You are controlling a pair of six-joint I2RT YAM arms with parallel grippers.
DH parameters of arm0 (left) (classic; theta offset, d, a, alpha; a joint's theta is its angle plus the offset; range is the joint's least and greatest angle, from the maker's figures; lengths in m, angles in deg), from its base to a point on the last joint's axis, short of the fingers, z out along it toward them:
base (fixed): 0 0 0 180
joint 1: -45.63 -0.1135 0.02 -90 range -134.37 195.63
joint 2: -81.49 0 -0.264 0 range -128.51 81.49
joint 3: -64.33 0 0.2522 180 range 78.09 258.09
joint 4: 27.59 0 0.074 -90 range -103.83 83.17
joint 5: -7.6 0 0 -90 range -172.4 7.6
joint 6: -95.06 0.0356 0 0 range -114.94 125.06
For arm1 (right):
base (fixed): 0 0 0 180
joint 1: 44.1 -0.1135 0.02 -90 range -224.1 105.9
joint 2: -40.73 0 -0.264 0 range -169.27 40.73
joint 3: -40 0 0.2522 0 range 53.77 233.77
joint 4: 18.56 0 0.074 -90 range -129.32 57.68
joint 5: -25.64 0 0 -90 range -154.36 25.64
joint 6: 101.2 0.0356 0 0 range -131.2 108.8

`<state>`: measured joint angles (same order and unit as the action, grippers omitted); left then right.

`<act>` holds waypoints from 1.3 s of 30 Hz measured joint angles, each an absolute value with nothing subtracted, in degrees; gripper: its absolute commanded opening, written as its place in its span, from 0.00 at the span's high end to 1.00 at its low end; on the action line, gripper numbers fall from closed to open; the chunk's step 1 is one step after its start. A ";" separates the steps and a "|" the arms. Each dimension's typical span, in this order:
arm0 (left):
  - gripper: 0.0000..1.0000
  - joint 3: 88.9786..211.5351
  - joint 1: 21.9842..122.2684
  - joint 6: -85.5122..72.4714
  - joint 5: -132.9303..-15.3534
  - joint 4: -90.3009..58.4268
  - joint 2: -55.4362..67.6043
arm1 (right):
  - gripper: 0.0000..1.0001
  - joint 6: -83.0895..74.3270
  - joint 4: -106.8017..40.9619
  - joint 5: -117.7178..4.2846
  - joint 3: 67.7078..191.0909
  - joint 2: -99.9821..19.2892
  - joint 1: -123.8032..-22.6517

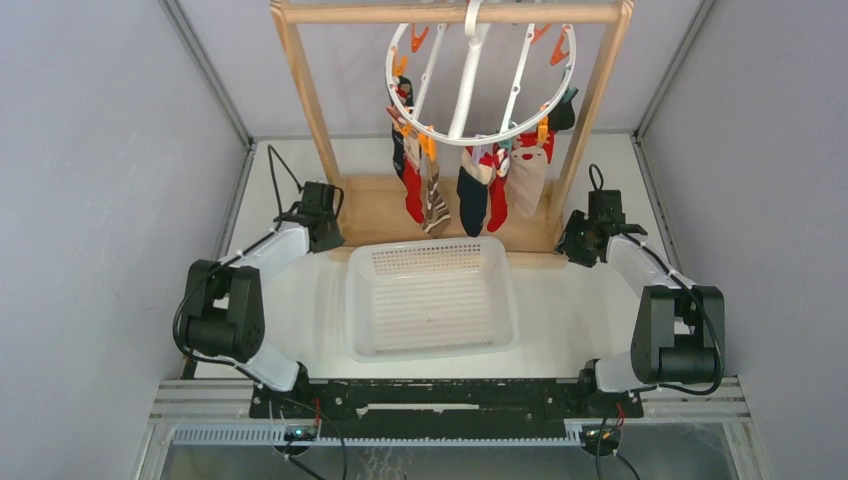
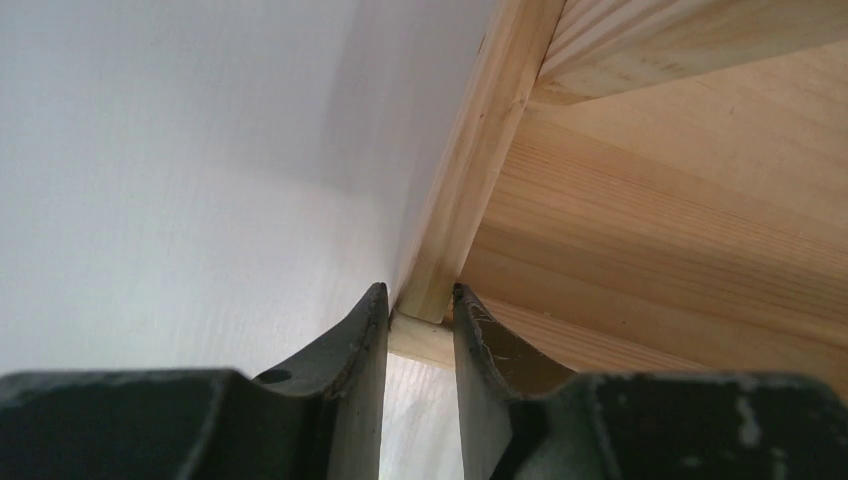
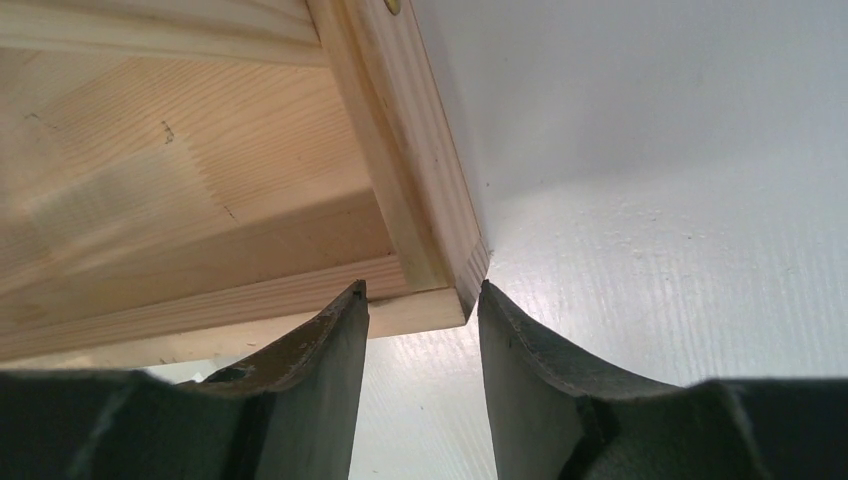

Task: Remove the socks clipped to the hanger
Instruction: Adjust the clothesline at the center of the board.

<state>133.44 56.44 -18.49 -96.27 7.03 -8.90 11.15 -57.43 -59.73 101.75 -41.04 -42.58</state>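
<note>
Basically nothing done yet. White basket [image 1: 352, 300] sits just in front of the wooden rack [image 1: 310, 100], with no sock in it. Left gripper [image 2: 420, 292] is at the rack's left base corner, jaws narrow about the wood. Right gripper [image 3: 422, 285] is at the right base corner, jaws wider, corner between the tips (clamped or merely touching: can't tell for either). Beyond, the socks [image 1: 472, 200] hang clipped to the hanger [image 1: 463, 100] under the rack's top bar. All unclipping is left to do.

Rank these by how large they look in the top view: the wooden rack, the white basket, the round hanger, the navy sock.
1. wooden rack, clearly largest.
2 and 3. white basket and round hanger: about alike, and the hanger may be nearer the camera, so unranked.
4. navy sock, smallest.
</note>
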 measured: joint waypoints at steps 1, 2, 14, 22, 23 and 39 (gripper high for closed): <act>0.68 133.16 56.81 -18.51 -96.47 7.16 -8.59 | 0.48 11.15 -57.43 -59.71 101.75 -41.04 -42.36; 0.68 133.00 57.07 -18.56 -96.58 7.31 -8.40 | 0.47 11.15 -57.43 -59.71 101.75 -41.04 -42.23; 0.50 130.40 59.74 -19.39 -98.74 6.88 -6.08 | 0.39 11.02 -57.41 -59.69 101.75 -41.04 -41.88; 0.29 132.35 60.02 -19.54 -98.65 10.94 -5.62 | 0.25 11.55 -57.38 -60.70 100.42 -36.43 -42.34; 0.28 132.59 60.13 -19.45 -98.65 11.42 -5.29 | 0.25 11.74 -57.38 -61.35 99.85 -34.51 -42.73; 0.00 130.38 66.75 -19.10 -99.79 15.31 17.57 | 0.26 12.73 -62.48 -70.40 97.14 -11.23 -65.07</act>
